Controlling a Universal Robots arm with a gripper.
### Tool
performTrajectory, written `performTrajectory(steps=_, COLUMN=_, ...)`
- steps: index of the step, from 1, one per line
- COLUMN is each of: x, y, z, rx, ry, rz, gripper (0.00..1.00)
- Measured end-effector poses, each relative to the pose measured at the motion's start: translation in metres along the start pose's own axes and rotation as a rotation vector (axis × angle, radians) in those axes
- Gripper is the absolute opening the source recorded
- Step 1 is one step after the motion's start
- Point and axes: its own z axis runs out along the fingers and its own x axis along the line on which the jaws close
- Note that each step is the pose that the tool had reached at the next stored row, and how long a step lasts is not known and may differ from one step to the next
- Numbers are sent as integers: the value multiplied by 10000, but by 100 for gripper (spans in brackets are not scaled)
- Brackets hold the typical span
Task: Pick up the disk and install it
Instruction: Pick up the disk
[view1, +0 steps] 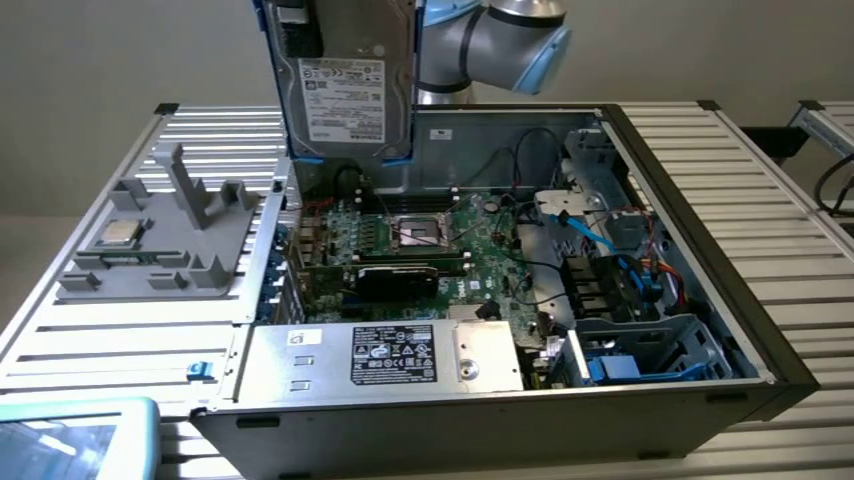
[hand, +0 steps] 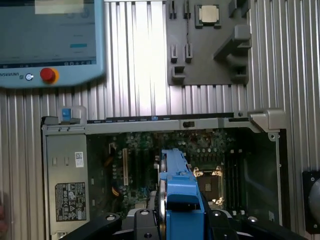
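The disk (view1: 344, 100), a silver-grey drive with a white label in a blue carrier, hangs upright in the air above the back left part of the open computer case (view1: 694, 230). My gripper (hand: 180, 222) is shut on it. In the wrist view the blue carrier of the disk (hand: 180, 192) shows edge-on between the dark fingers (hand: 142, 222), over the motherboard. The arm (view1: 494, 40) stands just behind the case.
The case holds a motherboard with a processor socket (view1: 416, 232), a power supply (view1: 400, 355) at the front and a blue-lined drive cage (view1: 641, 355) at the exterior view's right. A grey fixture (view1: 147, 245) with a small processor chip (view1: 120, 232) lies beside the case. A teach pendant (view1: 67, 440) lies near the front corner.
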Motion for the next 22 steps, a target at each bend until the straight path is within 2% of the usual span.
performTrajectory(steps=4, x=29, y=-141, z=11, rx=1, ry=8, rz=0, gripper=37)
performTrajectory(steps=7, x=38, y=-231, z=18, rx=10, ry=46, rz=1, gripper=37)
performTrajectory(steps=13, x=45, y=-372, z=48, rx=163, ry=160, rz=-3, gripper=37)
performTrajectory(steps=16, x=52, y=-436, z=72, rx=234, ry=186, rz=-4, gripper=37)
performTrajectory(steps=20, x=74, y=-501, z=95, rx=357, ry=220, rz=-8, gripper=37)
performTrajectory(steps=22, x=98, y=-537, z=99, rx=380, ry=227, rz=-8, gripper=37)
